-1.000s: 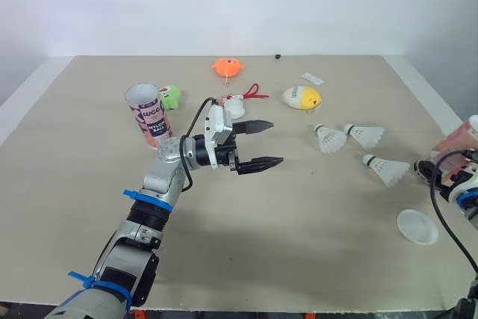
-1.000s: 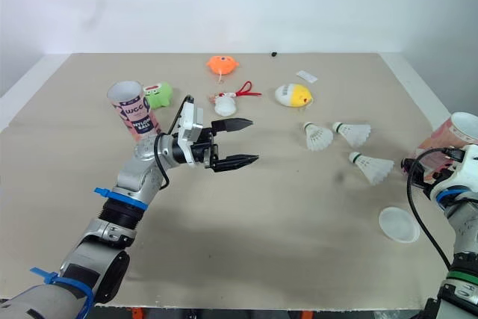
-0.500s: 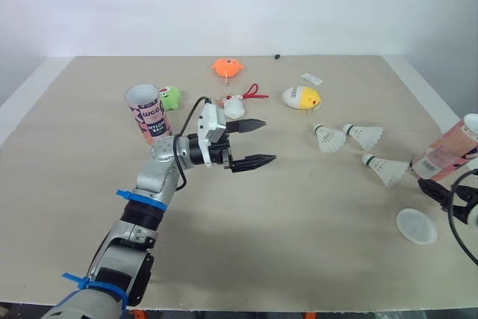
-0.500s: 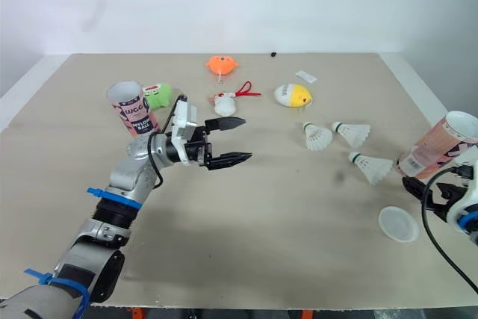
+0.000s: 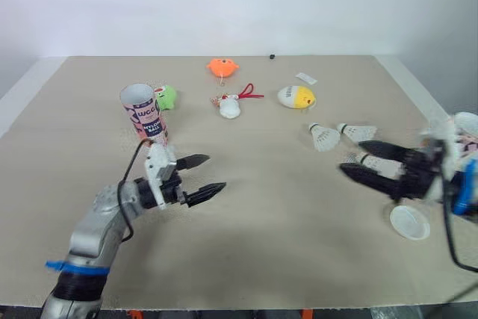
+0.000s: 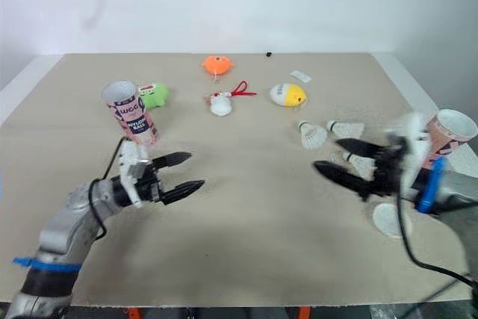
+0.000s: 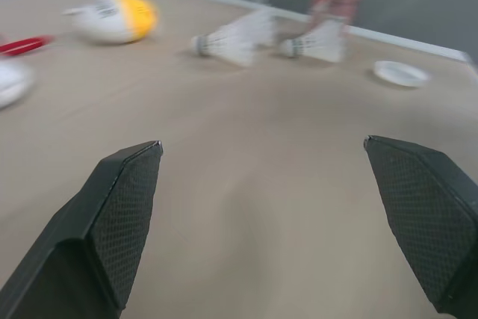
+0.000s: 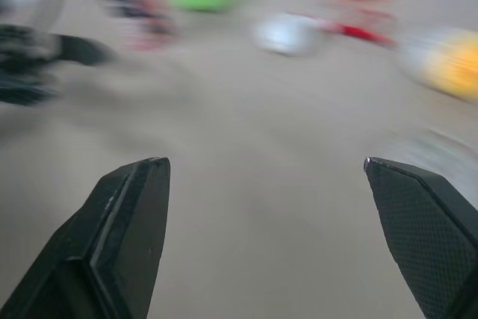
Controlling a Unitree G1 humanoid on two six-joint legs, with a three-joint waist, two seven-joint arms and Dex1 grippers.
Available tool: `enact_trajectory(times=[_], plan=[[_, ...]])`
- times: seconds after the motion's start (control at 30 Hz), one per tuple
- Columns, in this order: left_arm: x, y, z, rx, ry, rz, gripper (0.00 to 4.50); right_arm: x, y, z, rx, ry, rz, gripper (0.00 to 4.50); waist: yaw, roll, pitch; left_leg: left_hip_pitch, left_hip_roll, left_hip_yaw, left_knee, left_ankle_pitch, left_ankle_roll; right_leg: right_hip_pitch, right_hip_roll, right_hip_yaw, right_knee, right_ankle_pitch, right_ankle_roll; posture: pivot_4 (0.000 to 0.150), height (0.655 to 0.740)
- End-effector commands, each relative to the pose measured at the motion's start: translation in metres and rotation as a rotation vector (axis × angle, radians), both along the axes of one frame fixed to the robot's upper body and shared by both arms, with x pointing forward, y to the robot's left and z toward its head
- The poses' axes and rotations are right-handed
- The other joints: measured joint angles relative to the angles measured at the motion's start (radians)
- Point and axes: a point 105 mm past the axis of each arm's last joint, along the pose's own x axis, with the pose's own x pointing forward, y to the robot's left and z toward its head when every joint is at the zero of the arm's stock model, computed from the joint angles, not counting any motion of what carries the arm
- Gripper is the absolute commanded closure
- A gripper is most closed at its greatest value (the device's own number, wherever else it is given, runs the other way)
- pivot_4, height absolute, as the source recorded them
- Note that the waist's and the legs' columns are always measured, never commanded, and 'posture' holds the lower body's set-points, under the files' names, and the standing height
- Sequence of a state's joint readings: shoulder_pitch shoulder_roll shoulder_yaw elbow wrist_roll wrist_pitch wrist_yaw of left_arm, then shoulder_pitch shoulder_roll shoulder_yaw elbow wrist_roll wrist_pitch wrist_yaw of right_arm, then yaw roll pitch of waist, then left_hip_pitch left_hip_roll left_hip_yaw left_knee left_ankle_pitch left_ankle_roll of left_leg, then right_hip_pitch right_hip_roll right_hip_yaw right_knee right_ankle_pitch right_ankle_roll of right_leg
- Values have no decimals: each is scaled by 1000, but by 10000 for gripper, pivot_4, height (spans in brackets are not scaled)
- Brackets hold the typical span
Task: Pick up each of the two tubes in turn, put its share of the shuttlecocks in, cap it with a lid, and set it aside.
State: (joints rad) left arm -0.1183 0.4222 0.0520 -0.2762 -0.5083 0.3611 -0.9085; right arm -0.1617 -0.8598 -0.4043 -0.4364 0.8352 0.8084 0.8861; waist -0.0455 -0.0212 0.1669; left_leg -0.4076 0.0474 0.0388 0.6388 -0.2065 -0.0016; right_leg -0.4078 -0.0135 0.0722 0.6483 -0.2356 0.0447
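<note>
Left eye view: right gripper (image 5: 353, 156), spread, is swinging off tube (image 6: 447, 129) over shuttlecocks (image 5: 323, 137); left gripper (image 5: 216, 171), spread, is retreating.

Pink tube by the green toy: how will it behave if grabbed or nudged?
The pink tube stands upright, tall and narrow, so a push near its top would probably tip it. It is round, so once down it would likely roll. Its open mouth suggests thin walls: probably light, maybe crushable.
</note>
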Motion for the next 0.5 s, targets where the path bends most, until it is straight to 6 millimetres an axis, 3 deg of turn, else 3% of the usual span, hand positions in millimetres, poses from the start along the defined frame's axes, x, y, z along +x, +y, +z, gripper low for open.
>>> enact_trajectory(times=[0.03, 0.23, 0.37, 0.5], plan=[[-13, 16, 16, -40, -54, 137, 0, 0, 48, 11, 49, -68, 162, 547, 1, -1, 1, 0, 0, 0, 0, 0, 0, 0, -1, 0, 0, 0, 1, 1500, 7400], [-20, 52, 4, -74, -43, 450, 0, 25, 81, 8, 120, -109, 168, 547, 9, -4, 1, -2, -1, 0, 0, -1, -1, -1, -4, -1, -1, -2, 2, 1500, 7400], [-6, 83, -7, -50, -37, 697, 0, 35, 90, -4, 120, -93, 169, 547, 17, -7, 0, -2, -3, 0, 0, -1, -1, -1, -5, -1, -1, -4, -2, 1500, 7400], [6, 100, -15, -28, -28, 805, 0, 38, 96, -10, 115, -101, 150, 547, 19, -7, 0, -1, -2, 1, 0, -1, -1, -1, -4, -1, -1, -3, -3, 1500, 7400]])
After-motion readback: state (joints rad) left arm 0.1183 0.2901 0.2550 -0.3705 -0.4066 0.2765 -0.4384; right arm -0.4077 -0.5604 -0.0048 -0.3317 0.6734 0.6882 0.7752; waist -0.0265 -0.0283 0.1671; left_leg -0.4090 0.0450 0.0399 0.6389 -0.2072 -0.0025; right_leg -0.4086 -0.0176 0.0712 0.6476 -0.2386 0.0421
